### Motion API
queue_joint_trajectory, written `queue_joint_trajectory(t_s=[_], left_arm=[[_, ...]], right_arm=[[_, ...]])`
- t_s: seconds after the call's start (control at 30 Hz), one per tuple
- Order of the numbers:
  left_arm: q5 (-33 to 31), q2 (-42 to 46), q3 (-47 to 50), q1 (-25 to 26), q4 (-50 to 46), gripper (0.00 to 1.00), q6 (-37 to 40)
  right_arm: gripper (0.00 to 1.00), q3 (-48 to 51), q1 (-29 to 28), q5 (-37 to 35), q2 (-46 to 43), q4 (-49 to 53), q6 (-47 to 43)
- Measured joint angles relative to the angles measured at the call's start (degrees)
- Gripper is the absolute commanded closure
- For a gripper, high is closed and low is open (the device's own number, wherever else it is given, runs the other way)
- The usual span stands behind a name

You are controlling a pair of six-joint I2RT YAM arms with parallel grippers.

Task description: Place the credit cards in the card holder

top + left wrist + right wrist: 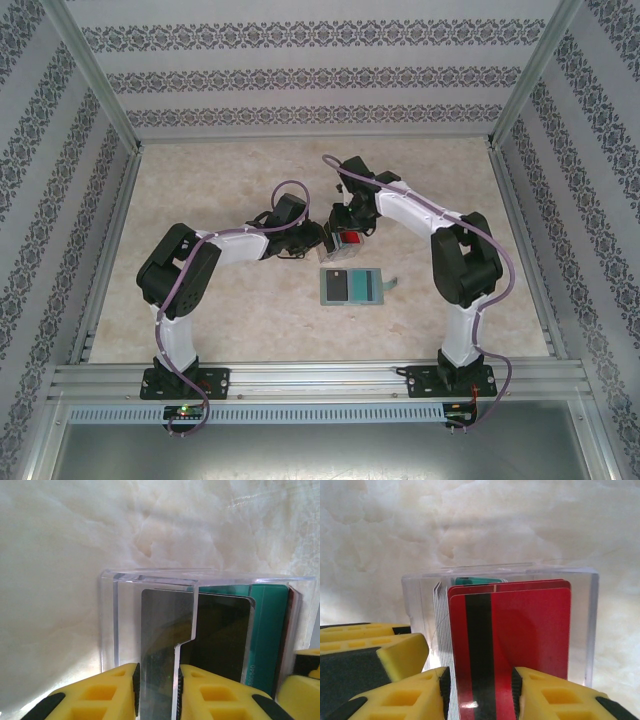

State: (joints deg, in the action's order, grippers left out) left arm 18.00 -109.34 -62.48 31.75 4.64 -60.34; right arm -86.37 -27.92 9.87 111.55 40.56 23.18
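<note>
In the top view, nearest the arm bases, the card holder (333, 286) lies flat on the marbled table (220, 300), grey-green with a darker patch on its face. A paler teal piece (368, 284) lies touching its right side; whether it is a card or a flap I cannot tell. Both lie apart from the two grippers, which meet just beyond them over a clear box (351, 241).

In the left wrist view, the left gripper (157, 695) has its yellow fingers (105, 692) drawn close together, pinching an upright clear panel of the clear box (107, 620). Past that panel stand a dark card (220, 635), then a teal card (267, 630), with a red edge at the far right.

In the right wrist view, the right gripper (481, 695) is part open, its fingers (555, 697) in front of a red card (530, 630) with a black stripe. The card stands upright in the clear box (582, 620). A second red card stands just behind it, and a strip of teal shows above them. A yellow finger of the left gripper (370, 647) shows at the left, beside the box.
</note>
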Motion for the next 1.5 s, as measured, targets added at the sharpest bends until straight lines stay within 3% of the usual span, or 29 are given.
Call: queue_joint_trajectory(t_s=[0.67, 1.07, 1.5], left_arm=[[0.0, 0.0, 0.0, 0.0, 0.07, 0.73, -0.15], [0.0, 0.0, 0.0, 0.0, 0.24, 0.73, -0.15], [0.0, 0.0, 0.04, 0.0, 0.28, 0.73, -0.15]], right_arm=[[0.58, -2.1, -2.47, -7.58, 1.46, 1.46, -1.05], [0.71, -2.1, -3.37, -10.86, 1.42, 1.42, -1.05], [0.77, -0.94, -1.75, -11.15, -0.22, 1.2, -0.87]])
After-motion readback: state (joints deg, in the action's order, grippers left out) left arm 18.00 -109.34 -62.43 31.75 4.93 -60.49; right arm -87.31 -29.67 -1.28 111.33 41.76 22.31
